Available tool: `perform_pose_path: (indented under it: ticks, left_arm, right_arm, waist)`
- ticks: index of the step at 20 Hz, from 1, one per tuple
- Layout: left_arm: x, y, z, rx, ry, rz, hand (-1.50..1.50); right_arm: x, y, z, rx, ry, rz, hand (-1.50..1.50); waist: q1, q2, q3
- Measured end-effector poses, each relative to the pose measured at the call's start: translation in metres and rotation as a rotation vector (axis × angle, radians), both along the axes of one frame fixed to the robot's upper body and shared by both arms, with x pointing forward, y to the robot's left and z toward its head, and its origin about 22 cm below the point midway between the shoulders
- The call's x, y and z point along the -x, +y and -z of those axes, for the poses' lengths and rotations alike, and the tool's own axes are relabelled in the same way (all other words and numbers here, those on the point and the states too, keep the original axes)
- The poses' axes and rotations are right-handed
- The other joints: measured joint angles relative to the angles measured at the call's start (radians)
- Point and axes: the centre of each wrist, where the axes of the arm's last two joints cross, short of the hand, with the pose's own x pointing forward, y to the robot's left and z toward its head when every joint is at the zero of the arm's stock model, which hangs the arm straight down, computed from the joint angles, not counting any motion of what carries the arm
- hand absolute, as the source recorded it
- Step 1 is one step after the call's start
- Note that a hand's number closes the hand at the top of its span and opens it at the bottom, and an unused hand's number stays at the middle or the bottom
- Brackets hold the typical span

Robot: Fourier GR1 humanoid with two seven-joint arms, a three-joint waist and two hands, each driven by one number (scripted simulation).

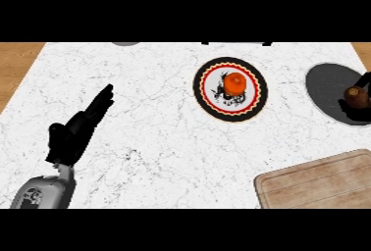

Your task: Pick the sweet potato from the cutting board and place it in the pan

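Sweet potato (354, 96) sits over the dark pan (328, 88) at far right, right hand (360, 105) curled round it, partly cut off by the frame edge. Cutting board (319, 182) lies bare, lower right of the marble worktop (159, 142). Patterned plate (230, 89) w/ an orange item (235, 84) mid-top. Left hand (76, 130) at left, fingers straight, holding nothing.
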Motion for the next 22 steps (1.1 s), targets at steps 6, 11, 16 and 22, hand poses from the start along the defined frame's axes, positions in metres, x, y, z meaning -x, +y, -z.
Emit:
perform_pose_path:
  ticks: [6,11,16,22]
  left_arm:
    - [-0.002,-0.003,-0.004,-0.003,-0.014,0.010,0.00]
    - [-0.004,-0.009,-0.005,-0.001,-0.024,0.023,0.00]
    - [-0.007,-0.019,-0.006,0.005,-0.033,0.047,0.00]
    - [-0.007,-0.016,-0.009,0.004,-0.039,0.050,0.00]
  right_arm:
    - [-0.014,-0.005,0.005,0.005,-0.007,0.015,1.50]
    - [-0.015,-0.013,0.003,0.001,0.037,0.067,-1.50]
    - [-0.013,-0.019,0.003,0.000,0.245,0.127,-1.50]
    - [-0.016,-0.013,0.008,-0.130,0.270,0.093,-1.50]
  waist:
    - [0.013,0.006,0.001]
    - [0.028,0.014,0.002]
    - [0.049,0.025,0.003]
    - [0.059,0.030,0.007]
